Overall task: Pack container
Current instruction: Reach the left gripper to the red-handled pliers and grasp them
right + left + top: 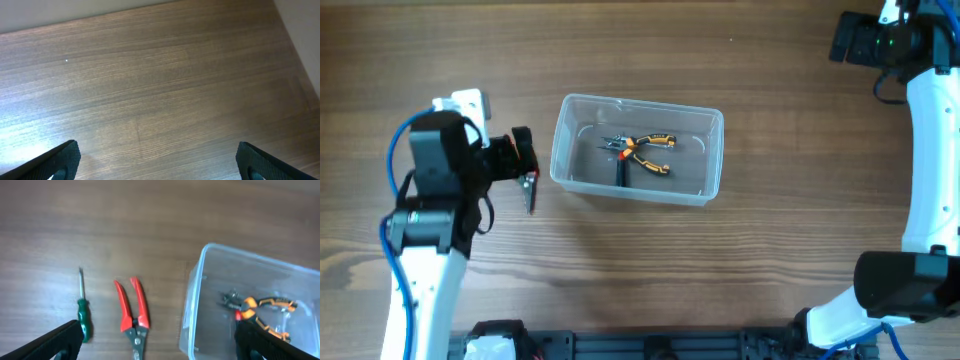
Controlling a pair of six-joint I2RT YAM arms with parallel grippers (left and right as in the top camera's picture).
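The clear plastic container [561, 140] stands mid-table with orange-and-black pliers [648, 148] inside. My left gripper [525, 160] hovers open just left of it, above the tools and holding nothing. In the left wrist view, red-handled snips [133, 316] and a green-handled screwdriver [83, 320] lie side by side on the table, between my open left fingers [160, 350]. The container [196, 282] and the pliers [261, 316] are on the right of that view. Only the snips' tip [530, 193] shows from overhead. My right gripper [844, 40] is open and empty at the far right corner.
The right wrist view shows only bare wooden table between the open fingers [157, 167], with the table's edge at the top and right. The right arm's base stands at the front right [900, 280].
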